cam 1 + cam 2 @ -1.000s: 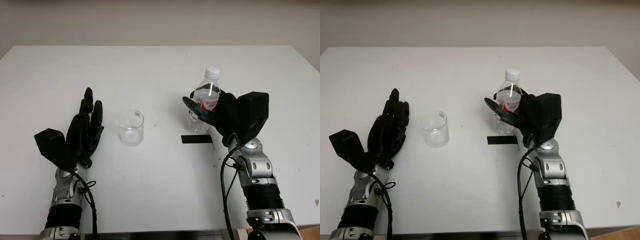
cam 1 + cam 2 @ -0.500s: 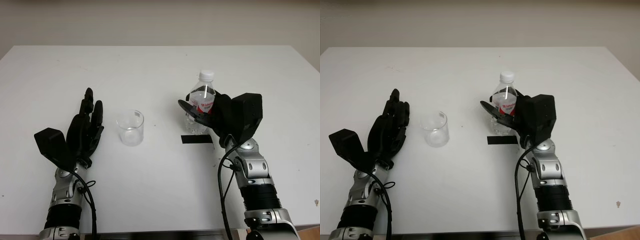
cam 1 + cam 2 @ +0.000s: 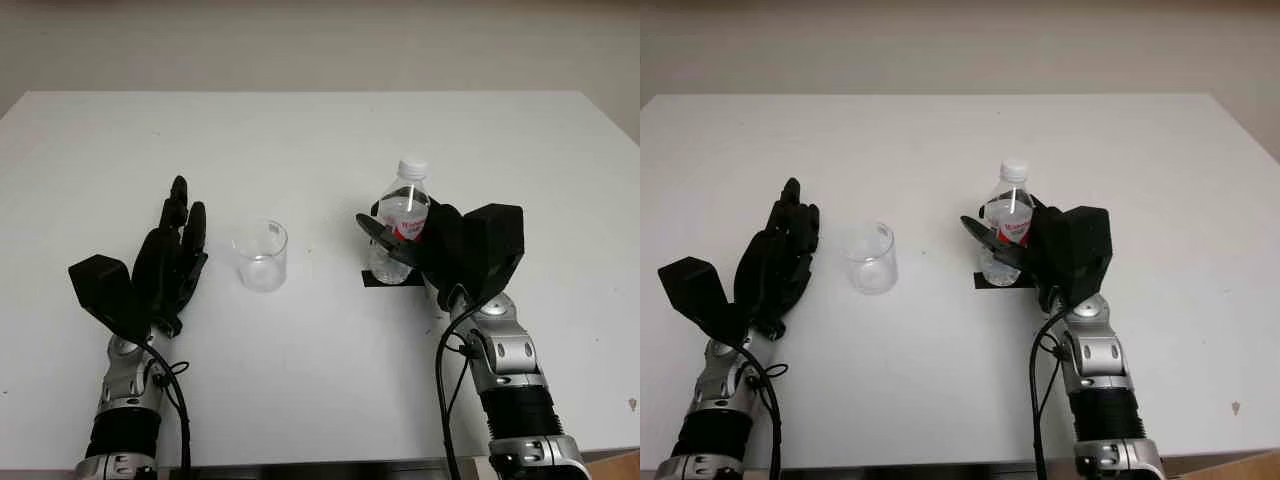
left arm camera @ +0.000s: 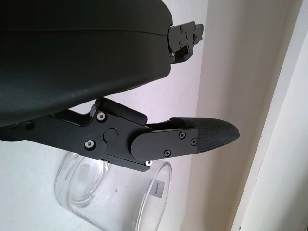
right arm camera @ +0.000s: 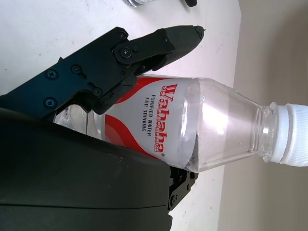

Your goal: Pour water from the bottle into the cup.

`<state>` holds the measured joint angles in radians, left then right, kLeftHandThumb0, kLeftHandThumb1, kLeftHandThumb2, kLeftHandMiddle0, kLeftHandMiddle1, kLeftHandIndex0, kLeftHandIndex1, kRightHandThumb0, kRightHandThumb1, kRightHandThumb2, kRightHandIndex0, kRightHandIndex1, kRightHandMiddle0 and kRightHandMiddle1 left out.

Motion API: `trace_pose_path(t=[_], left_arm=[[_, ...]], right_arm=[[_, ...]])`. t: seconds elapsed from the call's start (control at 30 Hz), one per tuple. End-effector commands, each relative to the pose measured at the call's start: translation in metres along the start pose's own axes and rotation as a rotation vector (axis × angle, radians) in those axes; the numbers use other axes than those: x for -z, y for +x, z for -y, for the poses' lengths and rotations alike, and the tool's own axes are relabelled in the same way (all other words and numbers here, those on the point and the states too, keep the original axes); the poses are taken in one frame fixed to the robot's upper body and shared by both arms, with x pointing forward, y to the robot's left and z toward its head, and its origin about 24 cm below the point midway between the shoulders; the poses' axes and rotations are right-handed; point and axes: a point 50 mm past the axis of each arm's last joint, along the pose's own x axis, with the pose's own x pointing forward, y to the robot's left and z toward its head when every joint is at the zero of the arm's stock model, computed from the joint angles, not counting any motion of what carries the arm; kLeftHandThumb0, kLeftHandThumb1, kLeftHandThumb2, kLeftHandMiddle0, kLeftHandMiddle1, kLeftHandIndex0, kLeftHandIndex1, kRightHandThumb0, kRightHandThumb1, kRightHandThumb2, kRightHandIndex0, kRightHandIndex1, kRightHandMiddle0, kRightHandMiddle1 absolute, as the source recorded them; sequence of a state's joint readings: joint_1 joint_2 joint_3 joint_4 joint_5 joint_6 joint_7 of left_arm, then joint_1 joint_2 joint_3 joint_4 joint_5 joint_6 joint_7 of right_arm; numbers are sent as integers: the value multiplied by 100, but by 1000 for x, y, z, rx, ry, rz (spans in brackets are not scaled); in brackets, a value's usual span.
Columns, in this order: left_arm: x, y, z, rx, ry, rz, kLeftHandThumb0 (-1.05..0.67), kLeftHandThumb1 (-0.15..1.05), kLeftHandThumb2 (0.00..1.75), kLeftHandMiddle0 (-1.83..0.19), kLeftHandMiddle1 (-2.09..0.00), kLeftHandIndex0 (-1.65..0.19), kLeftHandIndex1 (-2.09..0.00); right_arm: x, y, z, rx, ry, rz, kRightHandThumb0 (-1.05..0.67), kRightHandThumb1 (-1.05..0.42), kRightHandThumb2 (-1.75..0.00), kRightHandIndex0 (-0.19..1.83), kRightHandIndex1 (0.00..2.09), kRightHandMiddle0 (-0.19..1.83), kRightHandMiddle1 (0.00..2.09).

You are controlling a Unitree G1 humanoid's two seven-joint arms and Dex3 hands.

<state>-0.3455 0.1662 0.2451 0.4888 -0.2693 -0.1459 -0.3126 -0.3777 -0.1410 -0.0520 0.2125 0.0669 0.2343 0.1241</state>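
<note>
Head-camera and wrist views of a pouring set-up on a plain white counter [image 3: 300,140]. The right hand [image 3: 455,245], a black three-fingered unit on a silver-jointed forearm, stands at the right of centre with its fingers [image 5: 144,48] clenched around a clear plastic water bottle with a red-and-white label and a white screw cap [image 3: 400,225]. The bottle stands upright, cap still on and uppermost, and the fingers wrap the labelled mid-section, leaving neck and cap free above the hand. The bottle's base lies at a short strip of black tape [image 3: 985,281] stuck flat on the counter; whether the base touches the surface or is held just above it cannot be told. In the right wrist view the label reads "Wahaha purified water for drinking", and the upper part of the bottle looks clear.

A short, clear, wide-mouthed glass cup [image 3: 261,255] stands upright on the counter, left of the bottle and well apart from it, with a small white label [image 4: 157,188] near its rim. Nothing can be made out inside it.

The left hand [image 3: 170,260], of the same black build, is open just beside the cup on the cup's left, holding nothing and not touching the glass. In the left wrist view one fingertip [image 4: 214,134] reaches across above the cup's rim.
</note>
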Motion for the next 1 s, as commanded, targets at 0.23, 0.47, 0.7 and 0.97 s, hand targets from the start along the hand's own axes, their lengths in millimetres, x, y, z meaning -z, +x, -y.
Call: trace_pose_path(t=[0.23, 0.47, 0.7, 0.97], left_arm=[[9, -8, -5, -16, -8, -40, -74, 105, 48, 19, -4, 19, -2], [9, -8, -5, -19, 3, -37, -74, 105, 49, 18, -5, 18, -4], [8, -9, -6, -19, -4, -37, -74, 105, 48, 18, -5, 18, -4], [7, -9, -8, -17, 2, -40, -73, 105, 48, 18, -5, 19, -5]], right_arm=[[1, -7, 4, 24, -53, 14, -38, -105, -38, 147, 209, 112, 209], [10, -9, 0, 14, -93, 49, -47, -105, -21, 78, 209, 45, 209], [12, -10, 1, -137, -257, 72, -79, -98, -5, -18, 9, -18, 13], [16, -12, 6, -144, -278, 121, -92, -93, -5, -19, 0, -19, 0]])
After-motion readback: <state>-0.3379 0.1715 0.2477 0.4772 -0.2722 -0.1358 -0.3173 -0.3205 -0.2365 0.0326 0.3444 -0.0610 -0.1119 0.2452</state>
